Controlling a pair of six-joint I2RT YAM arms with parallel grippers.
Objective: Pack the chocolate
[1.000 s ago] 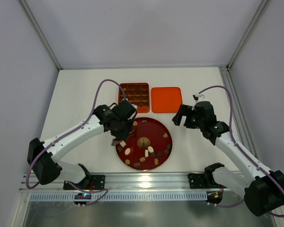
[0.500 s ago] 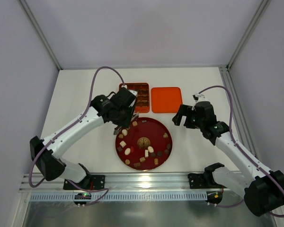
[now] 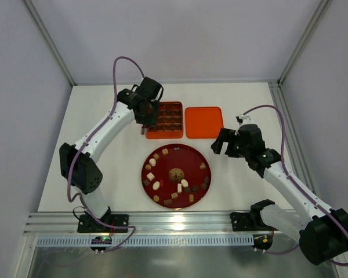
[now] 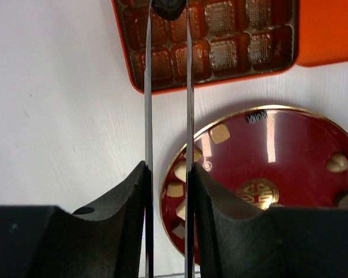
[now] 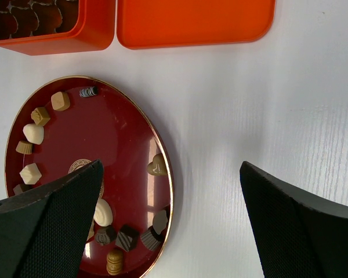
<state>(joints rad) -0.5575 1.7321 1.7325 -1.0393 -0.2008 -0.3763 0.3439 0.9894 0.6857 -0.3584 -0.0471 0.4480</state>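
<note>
Several chocolate pieces (image 3: 178, 187), dark, tan and cream, lie on a round red plate (image 3: 191, 162) with a gold rim (image 4: 301, 150). Behind it stands an orange box (image 3: 164, 120) with a grid of brown cells, nearly all empty. My left gripper (image 3: 145, 116) is shut on thin metal tweezers (image 4: 187, 87). The tweezer tips pinch a dark chocolate piece (image 4: 169, 7) above the box's left side. My right gripper (image 3: 220, 142) hangs open and holds nothing (image 5: 171, 168), over the plate's right rim (image 5: 116, 133) and the table beside it.
The flat orange lid (image 3: 204, 121) lies right of the box (image 5: 191, 23). White walls and metal frame posts enclose the white table. A metal rail with both arm bases runs along the near edge.
My left arm has swung from the plate's left edge up and back over the orange box, carrying the tweezers. The right arm has not moved.
</note>
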